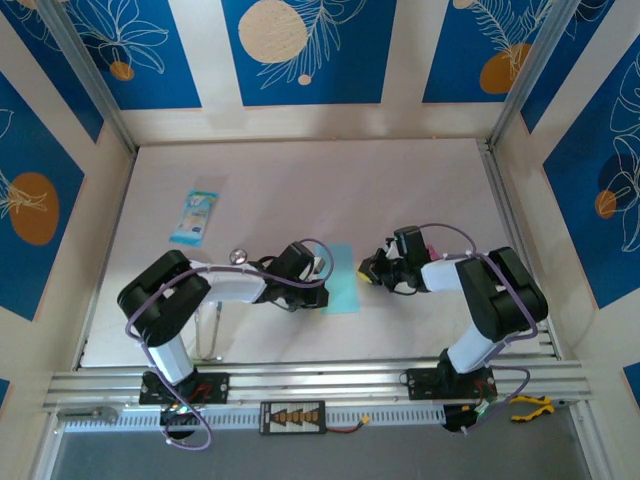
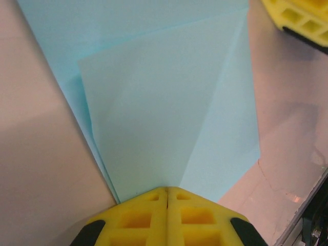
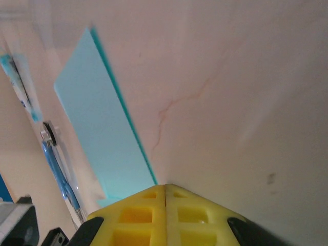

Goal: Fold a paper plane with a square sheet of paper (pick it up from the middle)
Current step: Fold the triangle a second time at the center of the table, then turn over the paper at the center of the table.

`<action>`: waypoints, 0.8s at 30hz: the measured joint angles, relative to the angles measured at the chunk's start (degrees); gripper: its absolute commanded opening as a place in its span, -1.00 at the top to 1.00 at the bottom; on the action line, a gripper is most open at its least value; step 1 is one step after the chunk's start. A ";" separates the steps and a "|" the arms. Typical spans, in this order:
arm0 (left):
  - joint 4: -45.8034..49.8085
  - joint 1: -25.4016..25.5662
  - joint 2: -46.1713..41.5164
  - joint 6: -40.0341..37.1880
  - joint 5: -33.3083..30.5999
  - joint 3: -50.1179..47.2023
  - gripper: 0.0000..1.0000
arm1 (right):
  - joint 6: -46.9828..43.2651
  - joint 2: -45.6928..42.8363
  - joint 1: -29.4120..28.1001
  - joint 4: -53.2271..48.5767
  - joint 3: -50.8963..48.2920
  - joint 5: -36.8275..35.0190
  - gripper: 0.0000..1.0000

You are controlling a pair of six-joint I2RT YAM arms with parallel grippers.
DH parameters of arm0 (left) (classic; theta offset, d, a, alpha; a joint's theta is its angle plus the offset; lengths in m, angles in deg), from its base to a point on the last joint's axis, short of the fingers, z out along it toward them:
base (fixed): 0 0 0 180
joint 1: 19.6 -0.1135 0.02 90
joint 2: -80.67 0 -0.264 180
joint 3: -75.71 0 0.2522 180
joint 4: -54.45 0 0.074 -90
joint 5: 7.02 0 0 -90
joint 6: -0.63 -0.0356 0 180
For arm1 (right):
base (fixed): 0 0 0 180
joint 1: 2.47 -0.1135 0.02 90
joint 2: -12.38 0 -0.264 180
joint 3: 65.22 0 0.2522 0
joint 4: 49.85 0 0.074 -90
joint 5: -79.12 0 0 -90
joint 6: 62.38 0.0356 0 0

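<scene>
The light-blue sheet of paper (image 1: 343, 280) is seen lying on the table (image 1: 300, 180) between the two arms, roughly at the middle of the work surface. In the left wrist view the sheet of paper (image 2: 169, 102) is shown partly folded, with one flap laid over a lower layer and its edges narrowing to a point at the near side. The left gripper (image 1: 323, 274) is clenched, its yellow fingers (image 2: 141, 215) pressed together with no gap, and its tip (image 2: 167, 197) is placed right at that pointed end (whether a layer is pinched between the pads or merely pressed down cannot be told). The right gripper (image 1: 369, 268) is likewise closed tight, as is plain from the right wrist view (image 3: 165, 192), where it is set low against the bare table just beside the long edge of the paper (image 3: 100, 123); nothing is seen held in it. Its yellow fingers (image 2: 300, 18) are caught in the upper right corner of the left wrist view, near the far side of the sheet. A blue-and-white printed packet (image 1: 195, 212) is found well apart, to the far left.
</scene>
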 measured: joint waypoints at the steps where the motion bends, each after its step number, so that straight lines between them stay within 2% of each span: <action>1: -0.11 0.00 -0.07 0.02 0.00 -0.04 1.00 | -0.02 -0.15 0.17 -0.20 0.07 -0.28 0.97; 4: 0.28 0.00 -0.39 0.07 -0.02 -0.09 0.97 | -0.26 -2.21 -0.52 -2.49 0.33 -1.27 0.93; 9: 5.25 0.00 -2.29 -0.59 -1.46 0.44 0.85 | -0.63 -10.03 -5.25 -6.91 0.20 -3.91 0.86; 15: 11.43 -1.64 -2.89 -4.02 -2.78 6.86 0.78 | 0.85 -18.18 -9.55 -10.73 -3.93 -6.34 0.74; 20: 12.48 -5.11 0.22 -7.08 -1.22 12.33 0.78 | 2.47 -23.39 -12.17 -15.69 -7.17 -8.41 0.66; 24: 13.51 -6.01 3.69 -8.68 -0.39 13.64 0.80 | 3.54 -25.94 -13.42 -18.05 -7.45 -8.70 0.59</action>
